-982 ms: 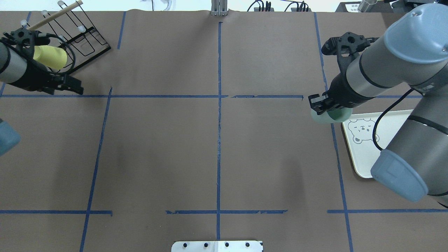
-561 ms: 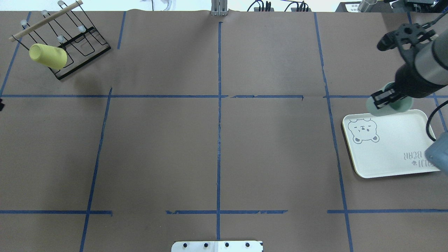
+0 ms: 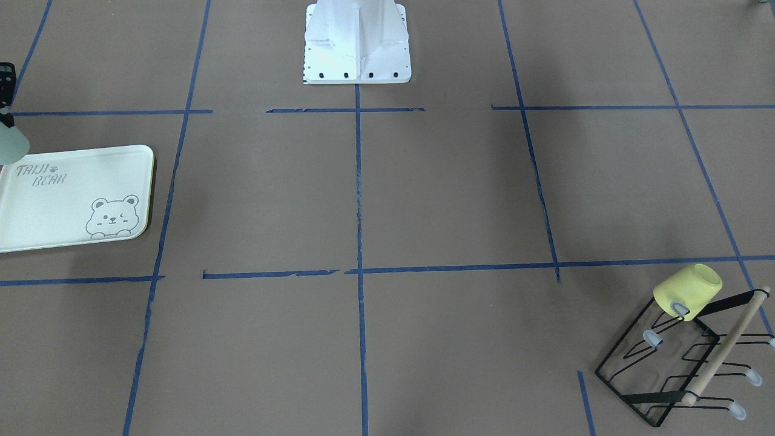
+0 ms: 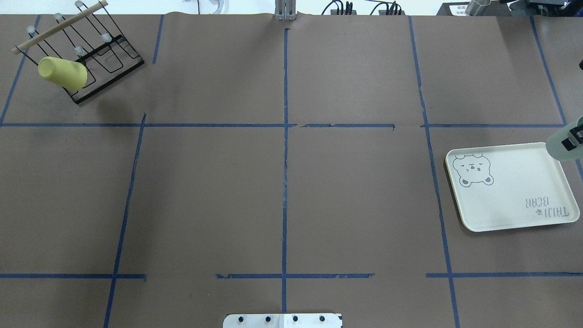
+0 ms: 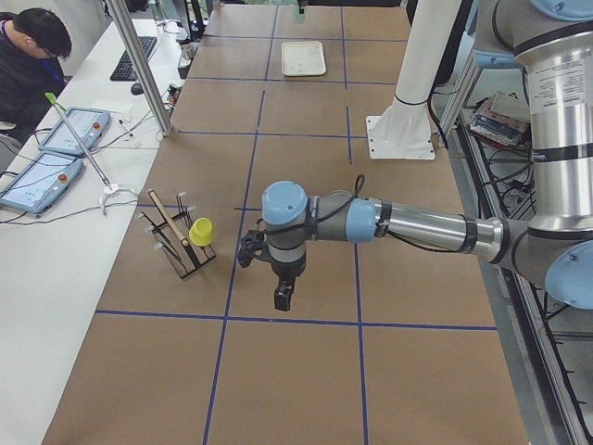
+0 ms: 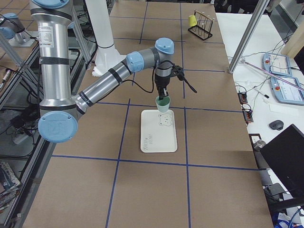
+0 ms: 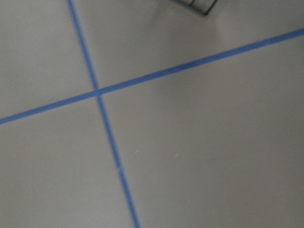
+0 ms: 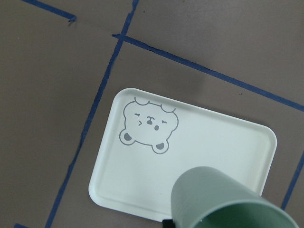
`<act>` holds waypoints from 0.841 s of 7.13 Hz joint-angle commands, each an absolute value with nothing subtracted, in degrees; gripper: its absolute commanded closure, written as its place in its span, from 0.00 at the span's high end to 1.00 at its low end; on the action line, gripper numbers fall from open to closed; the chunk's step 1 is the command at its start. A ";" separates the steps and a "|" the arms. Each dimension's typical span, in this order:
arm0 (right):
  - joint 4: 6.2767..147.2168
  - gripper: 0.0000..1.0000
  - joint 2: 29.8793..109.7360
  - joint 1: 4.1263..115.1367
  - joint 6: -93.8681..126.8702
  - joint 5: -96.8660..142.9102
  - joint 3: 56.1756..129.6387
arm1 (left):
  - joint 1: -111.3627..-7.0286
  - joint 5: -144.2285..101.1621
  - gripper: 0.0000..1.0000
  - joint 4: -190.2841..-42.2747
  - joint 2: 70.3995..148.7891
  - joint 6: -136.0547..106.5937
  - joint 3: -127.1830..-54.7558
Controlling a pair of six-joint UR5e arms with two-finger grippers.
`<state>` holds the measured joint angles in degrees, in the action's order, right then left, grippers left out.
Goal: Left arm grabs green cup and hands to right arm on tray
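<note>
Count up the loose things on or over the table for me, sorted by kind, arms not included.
Cups: 2, the green cup and the yellow cup
Trays: 1, the tray
Racks: 1, the wire rack
Total: 4

Stretched from the left edge across the brown table [image 6: 223, 190], the near right arm [image 6: 109, 76], grey with pale-blue joint caps, wrist turned downward. Below it the right gripper [image 6: 163, 98], holding the green cup [image 6: 163, 105] by its rim, mouth up. Cup poised over the bear end of the tray [image 6: 156, 137]; contact with the tray not clear from here. Far back, a black wire rack [image 6: 203, 28] with a yellow cup [image 6: 192, 20] on it. Off to the right, a white side table [image 6: 247, 42] with tablets and a laptop [image 6: 285, 152].
</note>
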<state>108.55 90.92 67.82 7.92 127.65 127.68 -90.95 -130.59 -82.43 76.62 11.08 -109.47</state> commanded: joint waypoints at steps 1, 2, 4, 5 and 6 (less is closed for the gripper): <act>94.06 0.01 97.61 68.12 14.79 127.71 124.83 | -95.01 -135.05 1.00 -81.91 74.09 13.62 -109.43; 83.60 0.01 99.73 67.77 21.64 127.44 121.41 | -95.01 -137.18 1.00 -82.09 74.09 13.01 -108.90; 67.73 0.00 104.23 62.26 30.36 124.30 116.12 | -94.92 -137.29 1.00 -82.53 74.18 11.87 -108.90; 67.24 0.00 104.41 55.70 35.80 119.23 116.19 | -94.92 -137.29 1.00 -82.53 74.18 11.87 -108.98; 66.11 0.00 104.33 49.98 40.38 114.48 115.76 | -94.92 -137.29 1.00 -82.53 74.18 11.87 -108.90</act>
